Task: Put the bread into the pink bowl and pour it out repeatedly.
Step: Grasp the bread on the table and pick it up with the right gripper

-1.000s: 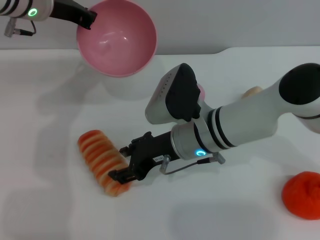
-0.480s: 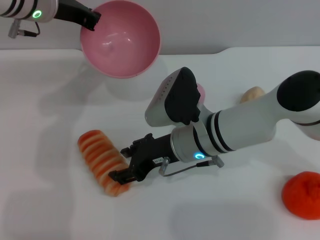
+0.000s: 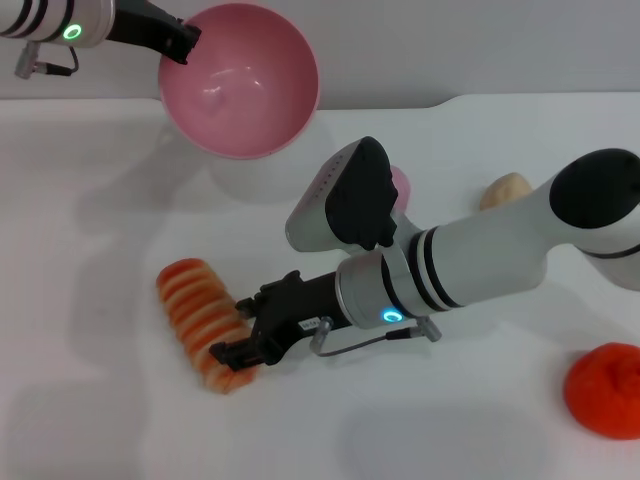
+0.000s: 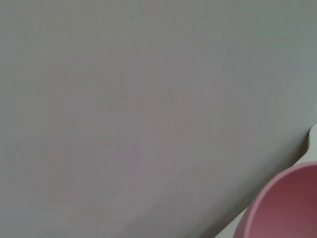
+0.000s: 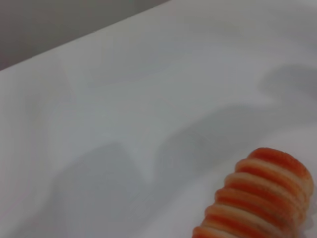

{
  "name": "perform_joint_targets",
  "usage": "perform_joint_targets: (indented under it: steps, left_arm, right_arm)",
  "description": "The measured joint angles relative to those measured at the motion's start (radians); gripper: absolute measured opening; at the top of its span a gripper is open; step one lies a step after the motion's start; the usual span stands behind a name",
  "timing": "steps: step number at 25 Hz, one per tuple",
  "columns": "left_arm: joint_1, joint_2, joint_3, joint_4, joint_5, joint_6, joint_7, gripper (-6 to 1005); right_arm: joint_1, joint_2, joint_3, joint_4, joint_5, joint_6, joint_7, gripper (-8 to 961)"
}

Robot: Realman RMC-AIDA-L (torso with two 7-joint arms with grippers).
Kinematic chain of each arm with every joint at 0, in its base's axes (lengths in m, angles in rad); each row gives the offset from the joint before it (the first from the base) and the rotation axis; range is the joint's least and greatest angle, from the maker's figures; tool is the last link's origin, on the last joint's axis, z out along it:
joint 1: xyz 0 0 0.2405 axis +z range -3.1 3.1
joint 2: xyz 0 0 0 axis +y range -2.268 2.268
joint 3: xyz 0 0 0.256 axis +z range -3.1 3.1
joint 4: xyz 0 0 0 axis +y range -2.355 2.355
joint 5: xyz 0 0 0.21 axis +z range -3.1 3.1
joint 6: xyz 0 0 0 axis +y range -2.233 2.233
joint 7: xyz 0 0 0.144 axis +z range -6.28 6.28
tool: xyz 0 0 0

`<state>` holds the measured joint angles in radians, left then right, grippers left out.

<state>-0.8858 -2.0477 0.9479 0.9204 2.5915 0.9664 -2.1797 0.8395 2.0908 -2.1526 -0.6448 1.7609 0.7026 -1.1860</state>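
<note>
The bread lies on the white table, a ridged orange-red loaf with cream stripes; the right wrist view shows its ridged end. My right gripper is low at the loaf's near right side. Its black fingers are spread open and touch the loaf's near end. The pink bowl hangs above the table at the back left, tilted with its empty inside facing forward. My left gripper is shut on the bowl's rim. Only an edge of the bowl appears in the left wrist view.
A small round beige lump sits at the back right behind my right arm. An orange-red crinkly blob rests at the front right. A small pink fruit peeks out behind the right wrist.
My right gripper has crept slightly left and down along the bread's near end. The bowl shifted a little to the right and then held. The bread has not moved.
</note>
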Motion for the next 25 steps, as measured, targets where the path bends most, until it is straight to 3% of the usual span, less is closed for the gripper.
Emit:
perform_joint_targets:
  steps: [25]
  left_arm:
    - [0.011, -0.003, 0.000, 0.005, -0.004, -0.001, 0.009, 44]
  right_arm:
    - [0.008, 0.000, -0.029, 0.021, 0.038, -0.002, 0.050, 670]
